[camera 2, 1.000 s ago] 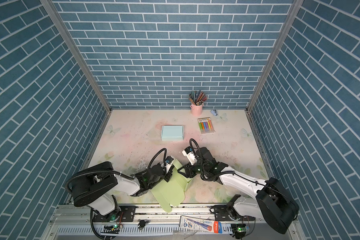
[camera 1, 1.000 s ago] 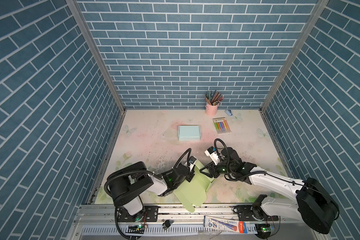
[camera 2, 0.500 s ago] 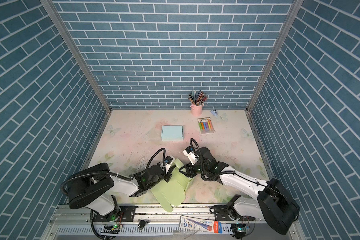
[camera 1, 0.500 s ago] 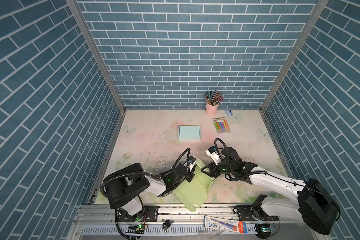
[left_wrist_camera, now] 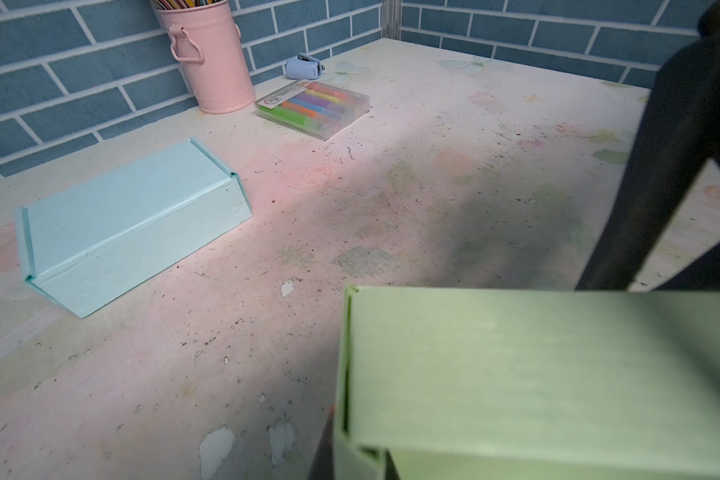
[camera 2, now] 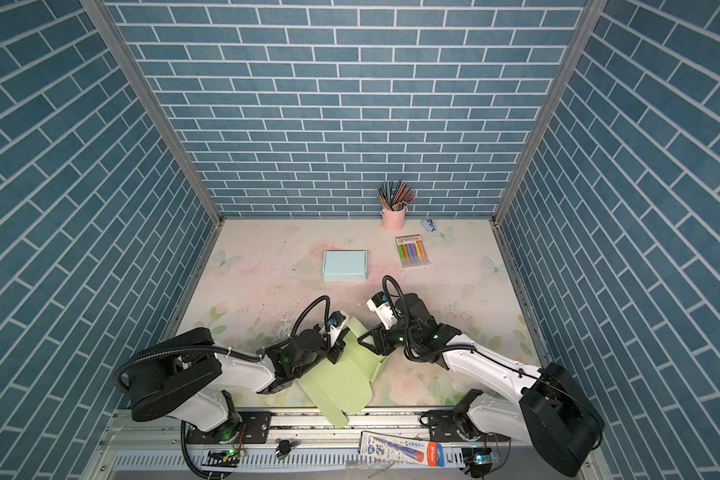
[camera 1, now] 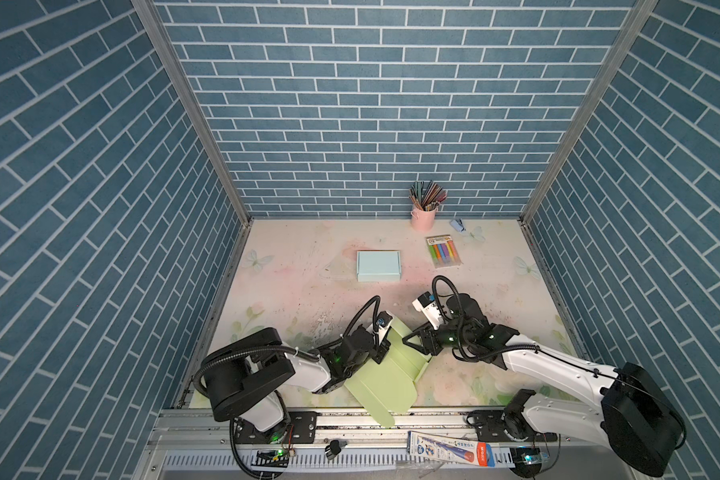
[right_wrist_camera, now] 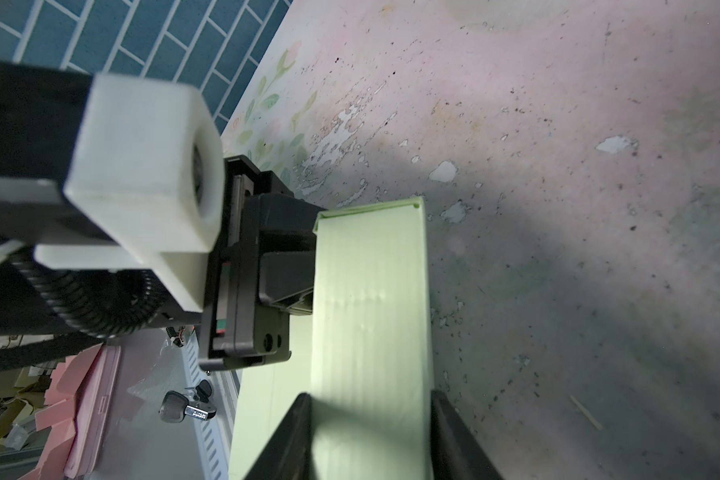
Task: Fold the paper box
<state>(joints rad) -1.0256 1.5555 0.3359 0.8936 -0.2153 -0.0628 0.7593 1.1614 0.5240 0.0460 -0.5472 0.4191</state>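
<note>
While green paper box (camera 1: 385, 376) lies half-formed at near edge of worktop (camera 1: 292, 291), 1 flap overhanging front rail (camera 1: 341, 417), left gripper (camera 1: 381, 352) sits at its left side, fingers (left_wrist_camera: 323, 449) pinched shut on thin folded end flap. Far wall of box stands upright, doubled over. Right gripper (camera 1: 415, 345) meets that wall from right, its 2 fingers (right_wrist_camera: 292, 440) parted around opposite faces. Farther back: closed blue box (camera 1: 378, 266), pink pencil cup (camera 1: 423, 216), marker pack (camera 1: 443, 251).
</note>
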